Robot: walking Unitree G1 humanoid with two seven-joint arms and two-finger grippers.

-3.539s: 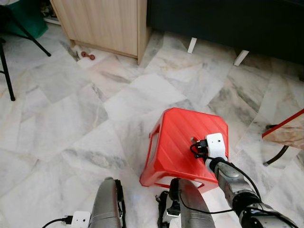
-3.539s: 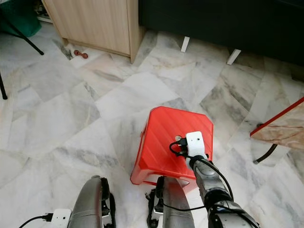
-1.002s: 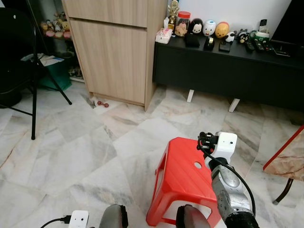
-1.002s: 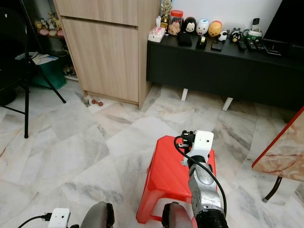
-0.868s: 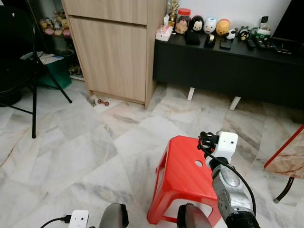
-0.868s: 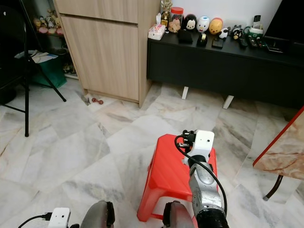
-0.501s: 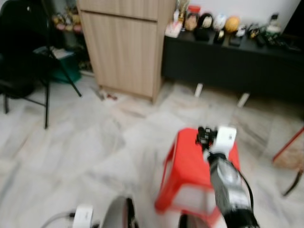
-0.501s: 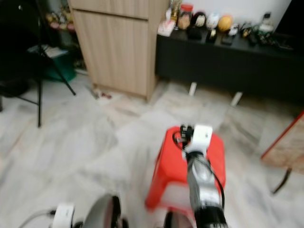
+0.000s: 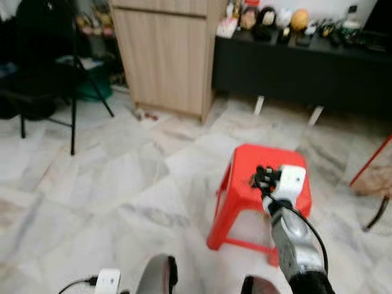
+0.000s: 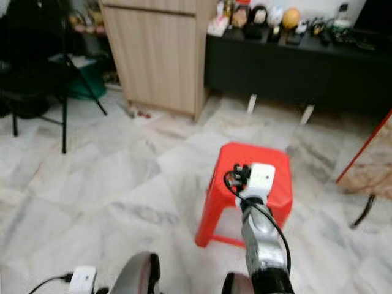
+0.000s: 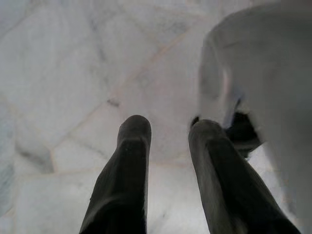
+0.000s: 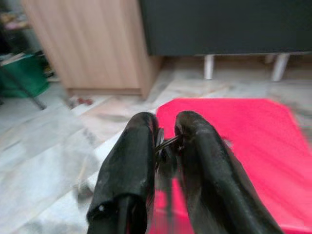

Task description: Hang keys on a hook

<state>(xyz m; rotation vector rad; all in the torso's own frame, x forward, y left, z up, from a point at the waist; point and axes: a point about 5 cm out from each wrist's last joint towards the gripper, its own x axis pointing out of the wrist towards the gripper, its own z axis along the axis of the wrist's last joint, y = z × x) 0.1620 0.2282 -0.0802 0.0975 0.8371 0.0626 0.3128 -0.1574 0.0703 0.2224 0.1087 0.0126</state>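
My right gripper (image 12: 165, 139) is pinched narrow on the keys (image 12: 167, 146), a small dark ring caught between the two fingertips. In the eye views it sits lower right of centre, raised over the red stool (image 9: 260, 184). The marble floor (image 9: 104, 184) fills the frame's lower half; wooden cabinet (image 9: 165, 55) top centre, black TV bench (image 9: 300, 67) upper right. My left gripper (image 11: 168, 129) hangs idle, fingers slightly parted, holding nothing, over floor tiles.

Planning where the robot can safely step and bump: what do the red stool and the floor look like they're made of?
Red stool: apparently moulded plastic, uniform bright red with thin legs. Floor: looks like polished marble or marble-look tile, pale with grey veins and visible joints.
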